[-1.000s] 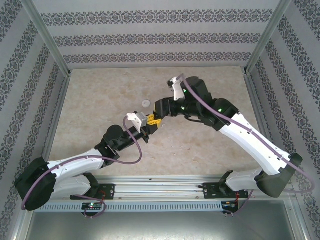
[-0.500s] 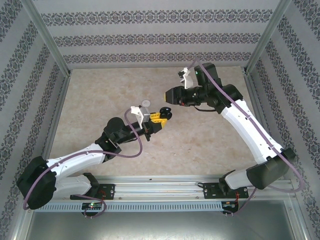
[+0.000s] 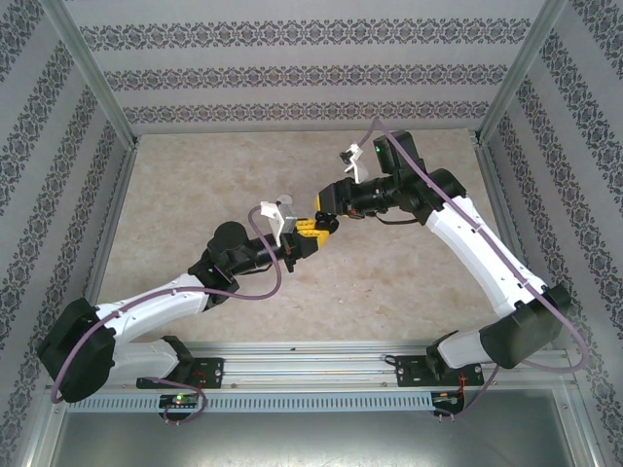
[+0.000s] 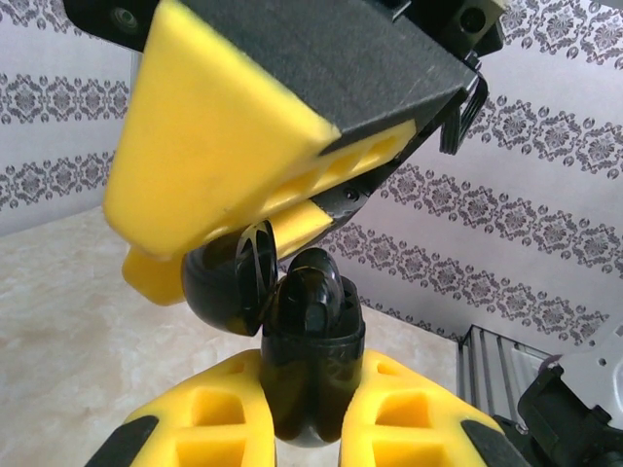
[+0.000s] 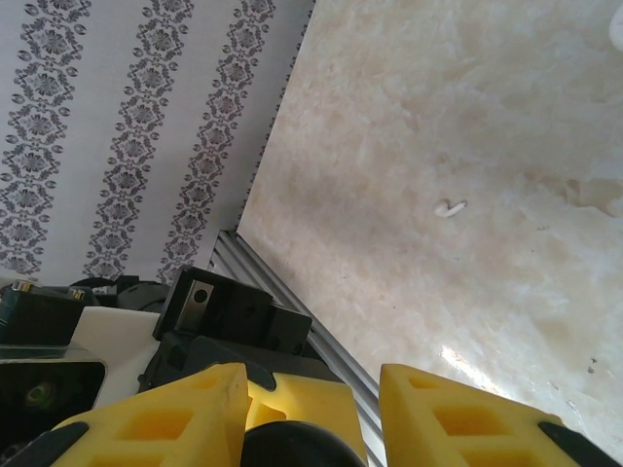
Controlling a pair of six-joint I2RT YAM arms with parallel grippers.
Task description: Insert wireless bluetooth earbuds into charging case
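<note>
My left gripper (image 3: 308,232) (image 4: 311,384) is shut on the black charging case (image 4: 310,341) and holds it upright above the table. The round lid (image 4: 226,284) is swung open to the left. A glossy black piece (image 4: 316,292), seemingly an earbud, stands in the case's mouth. My right gripper (image 3: 324,214) (image 5: 310,389) meets the case from above. Its yellow fingers (image 4: 214,146) stand apart round the lid, with a slim gap left on one side. A small white curled scrap lies on the table.
A small white round disc (image 3: 285,201) lies on the beige table (image 3: 389,272) just behind the two grippers. Patterned walls and a metal frame (image 3: 97,88) close in the back and both sides.
The right gripper drew back up and to the right, then came back onto the case with its jaws narrower. The left gripper carried the case slightly up and right.
</note>
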